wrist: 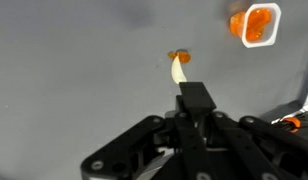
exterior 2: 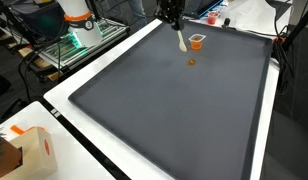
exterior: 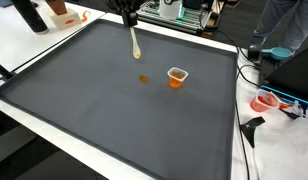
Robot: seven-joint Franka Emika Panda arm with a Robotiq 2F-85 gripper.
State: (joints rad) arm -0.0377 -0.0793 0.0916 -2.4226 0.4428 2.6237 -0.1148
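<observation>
In both exterior views only the end of the arm is visible. It enters from the top edge of the picture and points down at a slant over the far part of the bench (exterior: 34, 135), which is covered by a dark grey mat (exterior: 104, 110). The gripper (exterior: 130, 22) is at the left of the group of things. Its fingers are closed together on the upper end of a pale spoon (exterior: 135, 42), which hangs down from them with a slight tilt, its lower end a little more to the right. The spoon's lower end appears to be above the mat and not touching it. To the right of the spoon tip and nearer to the camera, a small orange lump (exterior: 144, 79) lies on the mat, apart from the spoon. Further right stands a small orange cup (exterior: 176, 76) with a white rim, upright and near the lump but not touching it. In the wrist view the gripper (wrist: 194, 98) comes from the bottom and the spoon (wrist: 179, 72) points away from it toward the lump (wrist: 179, 56), with the cup (wrist: 256, 24) at the upper right.
</observation>
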